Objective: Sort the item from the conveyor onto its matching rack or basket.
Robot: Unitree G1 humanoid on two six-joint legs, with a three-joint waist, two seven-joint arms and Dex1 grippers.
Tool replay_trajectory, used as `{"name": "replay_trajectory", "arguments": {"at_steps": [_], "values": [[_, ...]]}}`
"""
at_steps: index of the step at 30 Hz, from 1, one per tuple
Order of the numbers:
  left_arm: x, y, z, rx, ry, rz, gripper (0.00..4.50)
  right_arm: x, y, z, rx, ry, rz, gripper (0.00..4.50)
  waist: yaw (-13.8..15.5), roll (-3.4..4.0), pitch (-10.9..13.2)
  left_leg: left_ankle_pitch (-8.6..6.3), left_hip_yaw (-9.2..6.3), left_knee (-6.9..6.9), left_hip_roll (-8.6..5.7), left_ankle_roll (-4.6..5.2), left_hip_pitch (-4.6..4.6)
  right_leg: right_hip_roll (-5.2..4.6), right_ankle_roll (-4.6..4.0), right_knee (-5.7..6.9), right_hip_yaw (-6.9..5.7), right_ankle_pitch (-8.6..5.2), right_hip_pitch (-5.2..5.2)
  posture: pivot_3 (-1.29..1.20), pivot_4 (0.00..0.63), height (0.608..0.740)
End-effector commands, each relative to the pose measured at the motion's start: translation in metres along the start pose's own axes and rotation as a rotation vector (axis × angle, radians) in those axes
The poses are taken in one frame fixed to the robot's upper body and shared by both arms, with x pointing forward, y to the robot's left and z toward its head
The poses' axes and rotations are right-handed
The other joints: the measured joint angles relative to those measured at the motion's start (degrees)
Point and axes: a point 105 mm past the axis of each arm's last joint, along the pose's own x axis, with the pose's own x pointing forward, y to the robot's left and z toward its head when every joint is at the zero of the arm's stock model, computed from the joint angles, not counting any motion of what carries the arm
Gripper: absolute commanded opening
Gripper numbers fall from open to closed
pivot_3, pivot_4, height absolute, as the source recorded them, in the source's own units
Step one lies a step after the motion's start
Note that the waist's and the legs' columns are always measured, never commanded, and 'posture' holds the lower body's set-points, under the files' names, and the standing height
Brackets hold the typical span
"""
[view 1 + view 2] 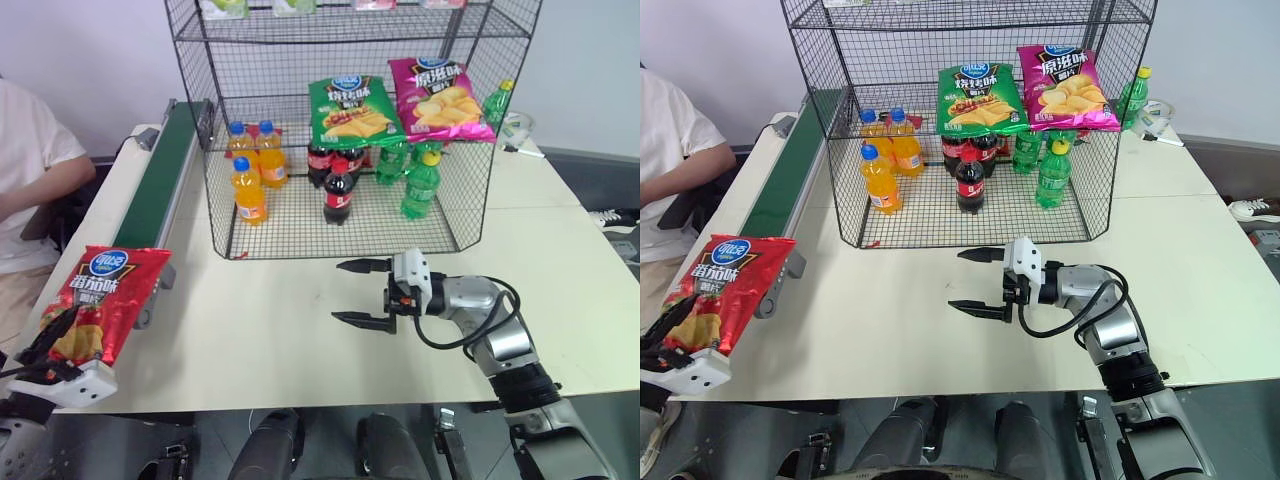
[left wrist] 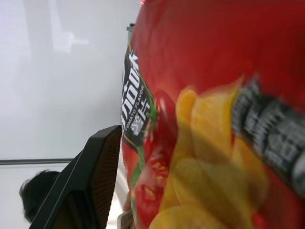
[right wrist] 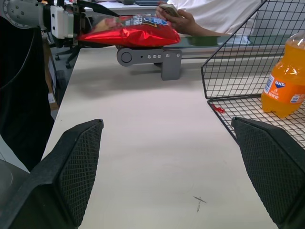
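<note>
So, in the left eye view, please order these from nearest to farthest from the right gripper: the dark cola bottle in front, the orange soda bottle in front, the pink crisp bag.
From the right gripper, open above the table:
1. Dark cola bottle, in the black wire rack, just beyond the gripper.
2. Orange soda bottle, farther to the left on the same floor.
3. Pink crisp bag, higher up at the back right.

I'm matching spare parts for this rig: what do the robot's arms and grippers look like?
Right gripper: two tapered black fingers with mesh-textured pads on a white block, silver-grey forearm, looping black cable. Left gripper: same black fingers, white housing.
</note>
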Motion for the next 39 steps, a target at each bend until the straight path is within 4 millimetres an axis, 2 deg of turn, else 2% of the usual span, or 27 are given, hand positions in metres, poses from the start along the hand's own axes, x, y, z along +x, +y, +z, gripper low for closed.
{"name": "replay_trajectory", "arguments": {"at_steps": [1,7,10,14,15,22,26,29,34,36,39], "values": [[0.004,0.008,0.000,0.000,-0.008,0.031,3.32,-0.004,-0.006,0.011,-0.056,-0.017,-0.020,4.50,0.0,0.00,0.0,0.02,0.00,0.00,0.00,0.03,0.00,0.00,0.00,0.00,0.00,0.00,0.00,0.00,0.150,0.740],[0.005,0.008,-0.001,-0.003,-0.006,0.030,3.32,-0.004,-0.006,0.010,-0.058,-0.015,-0.027,4.50,0.0,0.00,0.0,0.04,0.00,0.00,0.00,0.04,0.02,0.00,0.00,0.03,0.00,0.00,0.00,0.00,0.150,0.740],[0.008,0.009,0.003,-0.032,-0.024,0.032,2.51,-0.004,-0.007,0.011,-0.064,-0.015,-0.030,4.50,0.0,0.00,0.0,0.04,0.00,0.00,0.00,0.04,0.03,0.01,0.00,0.03,0.00,0.00,0.01,0.00,0.150,0.740],[0.010,0.010,0.004,-0.039,-0.026,0.036,0.45,-0.004,-0.008,0.011,-0.071,-0.015,-0.035,4.50,0.0,0.00,0.0,0.04,0.00,0.00,0.00,0.04,0.04,0.00,0.00,0.05,0.00,0.01,0.01,0.00,0.150,0.740],[0.010,0.010,0.004,-0.039,-0.027,0.036,0.06,-0.003,-0.008,0.011,-0.071,-0.014,-0.035,4.50,0.0,0.00,0.0,0.05,0.00,0.00,0.00,0.04,0.04,0.00,0.00,0.05,0.00,0.01,0.01,0.00,0.150,0.740],[0.012,0.027,0.010,-0.021,-0.054,0.097,0.06,-0.006,-0.009,0.011,-0.080,-0.019,-0.054,4.50,0.1,0.00,0.0,0.05,0.00,0.00,0.00,0.03,0.06,0.00,0.00,0.07,0.01,0.01,0.02,0.00,0.150,0.740],[0.017,0.057,0.027,0.009,-0.106,0.200,0.06,-0.017,-0.019,0.025,-0.120,-0.074,-0.152,4.50,0.2,-0.03,0.0,0.05,0.00,0.01,0.00,0.03,0.06,0.00,0.00,0.07,0.01,0.01,0.03,0.00,0.150,0.740],[0.023,0.081,0.050,0.029,-0.179,0.263,0.06,-0.026,-0.020,0.029,-0.129,-0.101,-0.208,4.50,0.4,-0.04,0.0,0.05,0.00,0.02,0.00,0.01,0.06,-0.01,0.00,0.07,0.04,0.01,0.04,0.00,0.150,0.740],[0.039,0.125,0.113,0.065,-0.350,0.359,0.06,-0.041,-0.024,0.044,-0.133,-0.185,-0.388,4.50,0.3,-0.03,0.0,0.04,0.00,0.02,0.00,0.00,0.08,-0.01,-0.01,0.07,0.06,0.01,0.08,0.00,0.150,0.740],[0.047,0.137,0.137,0.058,-0.410,0.389,0.06,-0.048,-0.029,0.052,-0.190,-0.207,-0.485,4.50,0.3,-0.03,0.0,0.05,0.00,0.02,0.00,0.00,0.09,0.00,-0.01,0.10,0.06,0.01,0.10,0.00,0.150,0.740],[0.062,0.149,0.159,0.034,-0.455,0.432,0.06,-0.056,-0.041,0.066,-0.229,-0.262,-0.638,4.50,0.2,0.04,-0.1,0.11,0.03,0.02,0.00,-0.02,0.13,0.04,0.00,0.14,0.04,0.01,0.10,0.00,0.150,0.740]]}}
